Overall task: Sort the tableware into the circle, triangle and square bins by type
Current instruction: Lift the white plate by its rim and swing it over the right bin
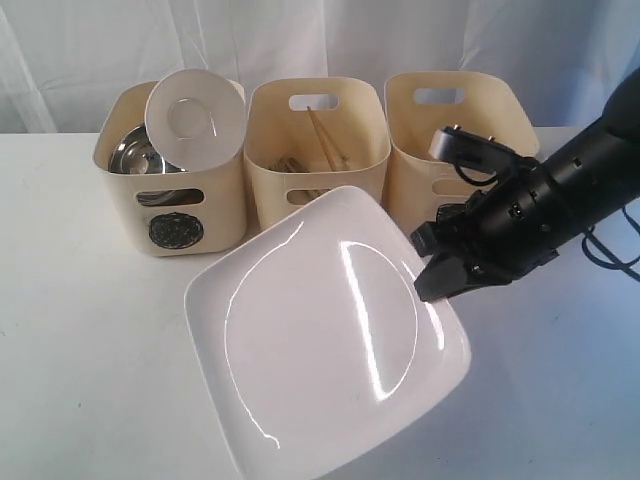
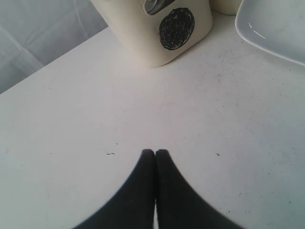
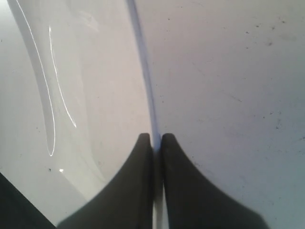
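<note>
The white square plate (image 1: 320,330) fills the lower centre of the exterior view, tilted, in front of the middle bin (image 1: 268,165), and its right-hand rim is pinched between the closed fingers of the right gripper (image 1: 440,283), which reaches in from the right edge of the frame. The right wrist view shows the thin rim running straight into the gap between the 2 jaws, so the hold is on the very edge. I judge the plate stiff, glossy, slippery and breakable, and fairly heavy for so narrow a pinch; a hold deeper over the rim should twist less. The left gripper (image 2: 155,153) is closed on nothing, above the table (image 2: 71,119) near the circle bin (image 2: 138,38)
</note>
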{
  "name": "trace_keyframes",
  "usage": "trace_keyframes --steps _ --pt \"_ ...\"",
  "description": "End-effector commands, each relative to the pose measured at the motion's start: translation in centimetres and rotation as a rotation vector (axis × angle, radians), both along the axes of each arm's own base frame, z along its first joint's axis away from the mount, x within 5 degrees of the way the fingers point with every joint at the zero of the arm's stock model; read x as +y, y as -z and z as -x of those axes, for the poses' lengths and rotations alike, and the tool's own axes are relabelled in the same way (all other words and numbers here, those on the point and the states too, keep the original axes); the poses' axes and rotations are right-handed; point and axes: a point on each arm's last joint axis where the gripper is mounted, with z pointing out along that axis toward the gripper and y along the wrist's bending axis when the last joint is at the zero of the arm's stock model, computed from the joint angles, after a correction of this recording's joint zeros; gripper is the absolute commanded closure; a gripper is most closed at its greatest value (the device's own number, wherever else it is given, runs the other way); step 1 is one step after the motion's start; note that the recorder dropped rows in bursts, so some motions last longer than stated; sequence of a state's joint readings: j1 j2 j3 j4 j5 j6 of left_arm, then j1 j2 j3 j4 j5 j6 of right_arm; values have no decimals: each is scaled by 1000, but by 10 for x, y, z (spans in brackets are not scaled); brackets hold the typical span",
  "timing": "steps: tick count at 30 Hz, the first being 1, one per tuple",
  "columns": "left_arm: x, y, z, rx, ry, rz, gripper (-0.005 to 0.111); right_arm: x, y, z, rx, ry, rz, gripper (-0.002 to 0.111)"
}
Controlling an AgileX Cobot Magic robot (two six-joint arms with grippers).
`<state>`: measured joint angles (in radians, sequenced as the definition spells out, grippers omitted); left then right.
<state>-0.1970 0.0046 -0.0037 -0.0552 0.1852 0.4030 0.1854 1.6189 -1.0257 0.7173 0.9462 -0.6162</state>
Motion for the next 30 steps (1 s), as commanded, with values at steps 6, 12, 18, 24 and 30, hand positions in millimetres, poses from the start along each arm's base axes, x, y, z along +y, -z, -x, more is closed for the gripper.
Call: trace_keyframes --steps 6,12,18,24,30 --pt "0 1 0 -2 3 6 107 -13 -34 14 -93 12 -32 108" --pt "0 1 0 -2 3 6 107 -33 -56 23 -156 57 -25 108" --pt "0 1 0 -2 3 6 107 -50 -70 28 -207 120 -24 108" --pt "0 1 0 -2 3 6 107 -67 -81 33 -248 187 -19 108" --pt "0 1 0 -2 3 6 107 -84 -87 32 -285 262 -6 108"
